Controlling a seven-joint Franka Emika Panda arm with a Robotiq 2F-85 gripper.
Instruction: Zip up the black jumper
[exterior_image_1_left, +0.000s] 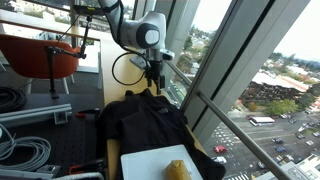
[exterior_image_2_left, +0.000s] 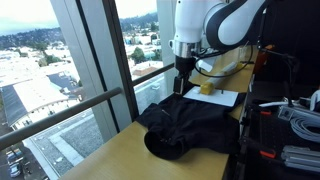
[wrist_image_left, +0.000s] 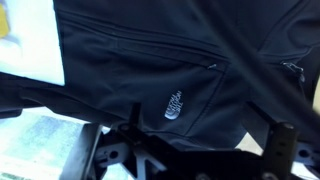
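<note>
Sprawling in soft, matte folds across a pale wooden tabletop (exterior_image_2_left: 100, 160) by the window, just beside a flat white rectangular board (exterior_image_1_left: 145, 163) bearing a yellow spongy block (exterior_image_1_left: 178, 170): a large rumpled black fabric jumper (exterior_image_2_left: 195, 125). Hanging close above it, pointing down, a dark two-fingered metal gripper (exterior_image_2_left: 184, 82), fingers (wrist_image_left: 281, 140) spreading wide, clasping nothing, a small white stitched logo (wrist_image_left: 174, 104) showing beneath.

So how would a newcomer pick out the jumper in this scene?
Find the wooden table along the big window. On it, under the gripper, lies a rumpled black jumper. It is dark soft fabric, unlike the flat white board beside it.
</note>
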